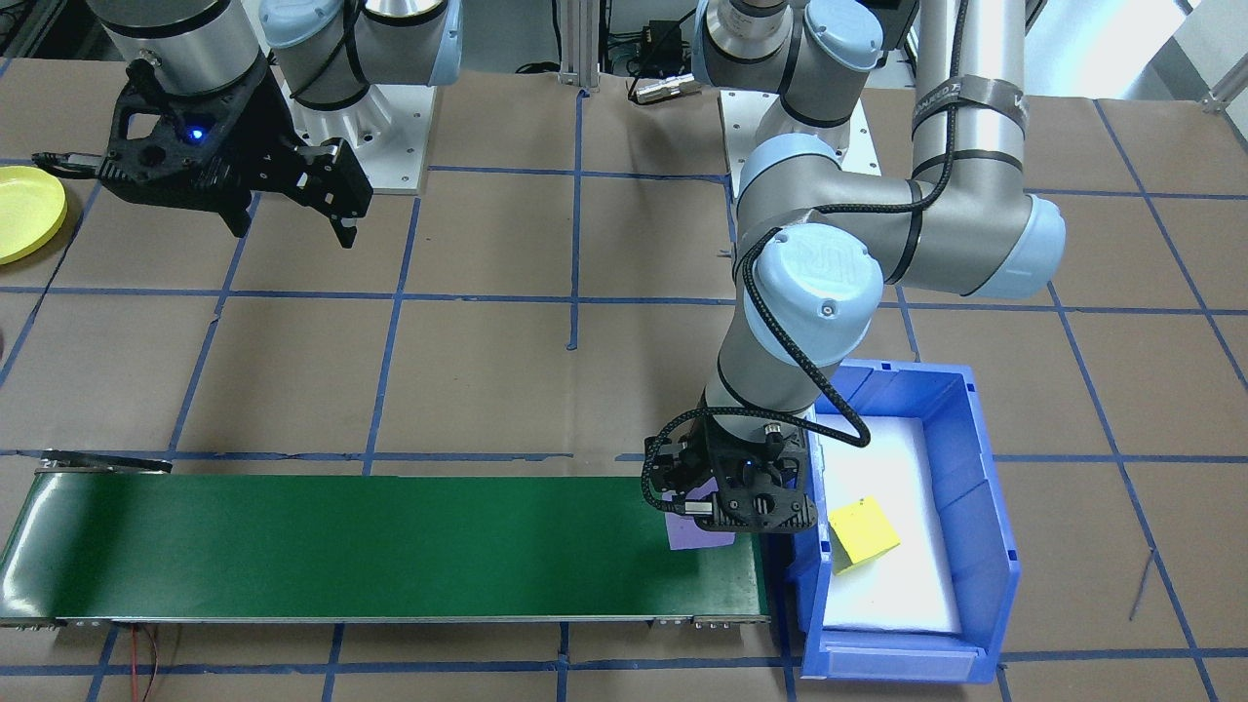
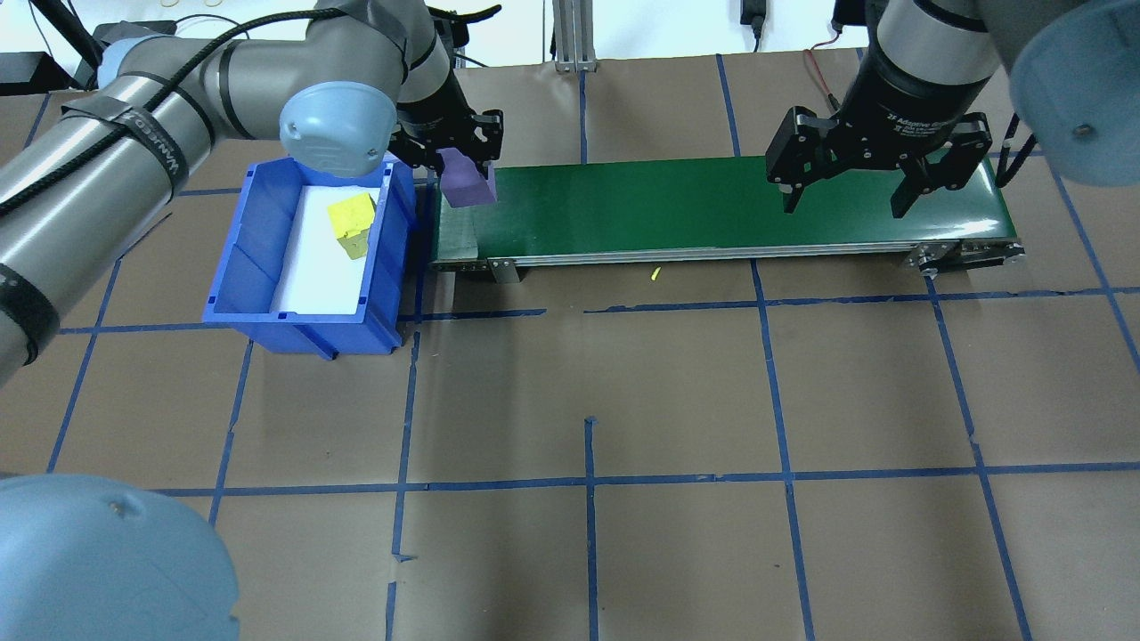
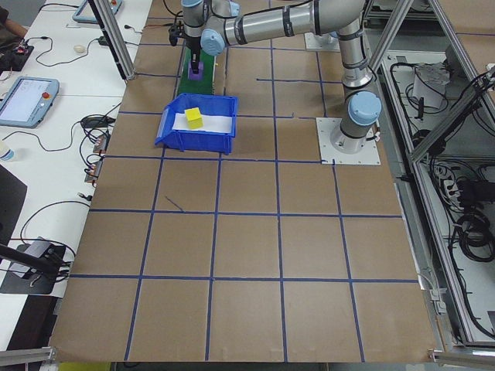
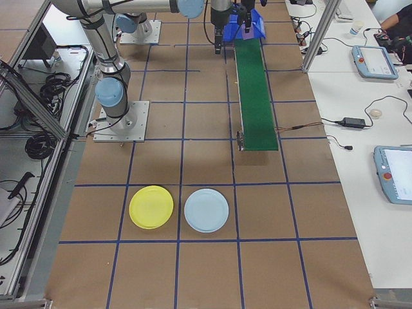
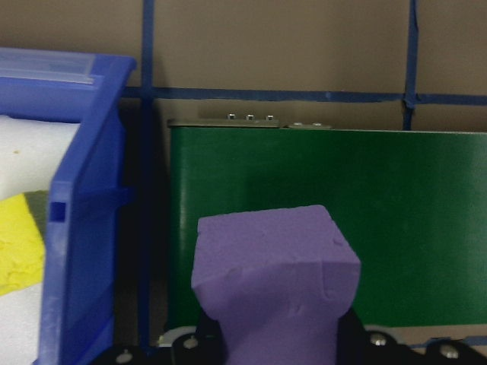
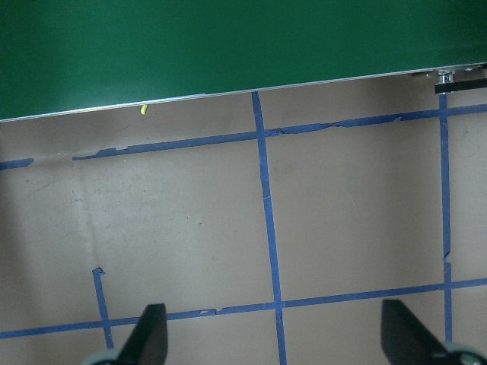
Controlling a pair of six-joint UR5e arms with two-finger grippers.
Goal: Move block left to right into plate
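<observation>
A purple block (image 2: 469, 184) is clamped in my left gripper (image 2: 465, 169), shut on it over the end of the green conveyor belt (image 2: 712, 209) beside the blue bin. The left wrist view shows the purple block (image 5: 274, 281) filling the lower middle, above the belt. My right gripper (image 2: 844, 206) hangs open and empty over the table beside the belt; its fingertips (image 6: 152, 334) frame bare table. The yellow plate (image 4: 151, 206) lies on the table beyond the belt's far end, and the front view catches the plate (image 1: 24, 210) at its left edge.
The blue bin (image 2: 249, 258) stands against the belt's end with a yellow block (image 2: 350, 216) on white padding inside. A pale blue plate (image 4: 206, 210) lies next to the yellow one. Blue tape lines grid the brown table.
</observation>
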